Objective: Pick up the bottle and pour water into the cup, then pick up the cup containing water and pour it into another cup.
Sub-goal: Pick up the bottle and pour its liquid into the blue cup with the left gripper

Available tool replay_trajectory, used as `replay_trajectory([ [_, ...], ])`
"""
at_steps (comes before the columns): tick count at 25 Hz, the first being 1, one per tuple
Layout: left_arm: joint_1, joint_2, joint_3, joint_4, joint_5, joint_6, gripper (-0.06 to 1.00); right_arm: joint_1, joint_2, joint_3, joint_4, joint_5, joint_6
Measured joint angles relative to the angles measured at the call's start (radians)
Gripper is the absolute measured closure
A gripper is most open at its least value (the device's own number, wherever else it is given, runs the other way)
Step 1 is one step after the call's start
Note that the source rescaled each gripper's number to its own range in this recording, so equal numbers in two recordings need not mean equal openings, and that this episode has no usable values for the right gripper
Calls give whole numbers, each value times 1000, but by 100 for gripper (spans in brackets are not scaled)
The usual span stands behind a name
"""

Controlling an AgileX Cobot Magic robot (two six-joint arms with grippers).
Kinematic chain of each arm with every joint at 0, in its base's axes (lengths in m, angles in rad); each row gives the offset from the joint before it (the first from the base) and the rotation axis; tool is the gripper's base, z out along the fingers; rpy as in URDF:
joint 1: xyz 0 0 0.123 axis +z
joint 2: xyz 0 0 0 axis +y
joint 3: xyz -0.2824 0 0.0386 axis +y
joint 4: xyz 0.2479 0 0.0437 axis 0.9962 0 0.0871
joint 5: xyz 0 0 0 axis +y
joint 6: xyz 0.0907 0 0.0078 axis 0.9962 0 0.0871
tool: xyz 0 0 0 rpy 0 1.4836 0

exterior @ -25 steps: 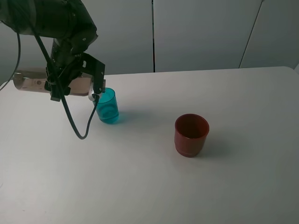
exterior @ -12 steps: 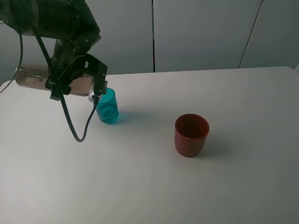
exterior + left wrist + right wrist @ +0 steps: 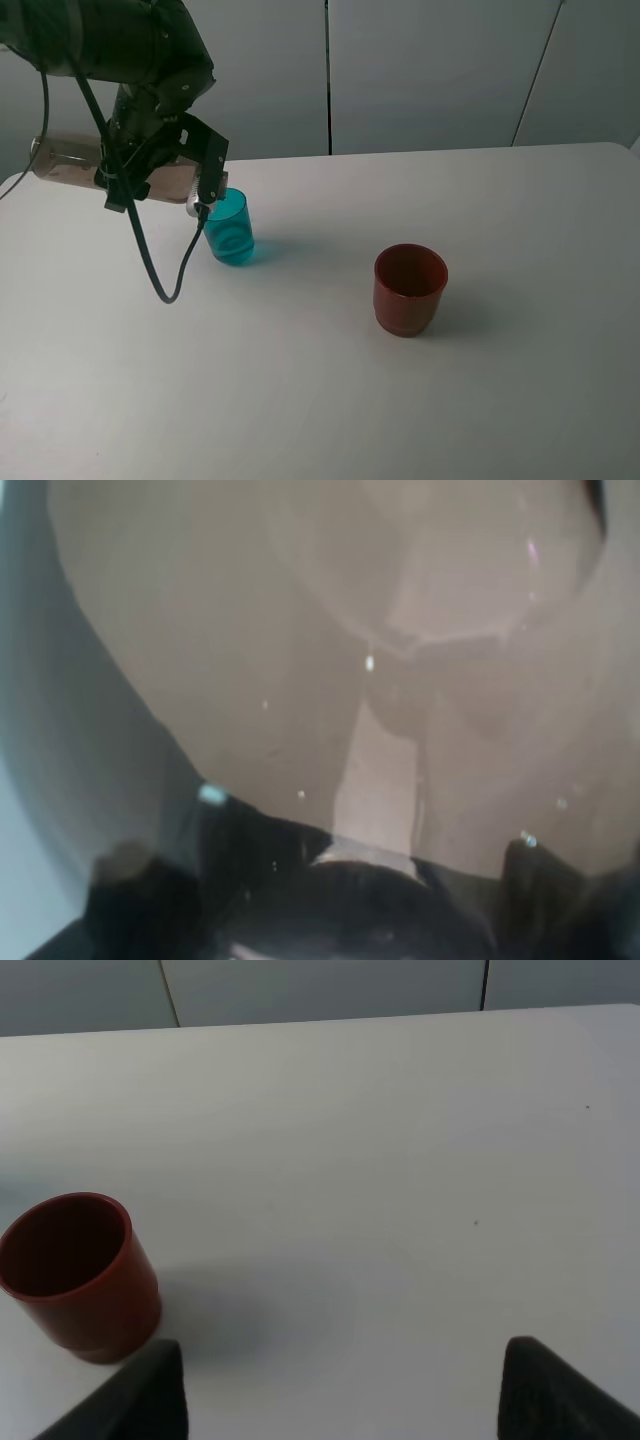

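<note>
Pouring step: our left claw [image 3: 190, 175] pinches the bottle [image 3: 70, 165] sideways, mouth at the teal cup [image 3: 230, 228]; next we'd tip it further. Over on the other side, the right claw [image 3: 345, 1392] is spread and empty.

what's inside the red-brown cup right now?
The red-brown cup shows only bare inner wall, no object. Its near wall hides part of the floor; clear water couldn't be ruled out.

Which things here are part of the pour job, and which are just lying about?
Part of the job:
- bottle, held tipped with its mouth at the teal cup
- teal cup, upright
- red-brown cup, upright, apart to the right

Lying about:
- nothing loose; only the white table and the arm's cable
</note>
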Motion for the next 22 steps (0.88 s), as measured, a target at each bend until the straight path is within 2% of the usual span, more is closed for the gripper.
replay_trajectory([
  [9,-14,1,0,69,0,15,92,0,0,0,0,0,0],
  [22,-36,1,0,123,0,50,92,0,0,0,0,0,0],
])
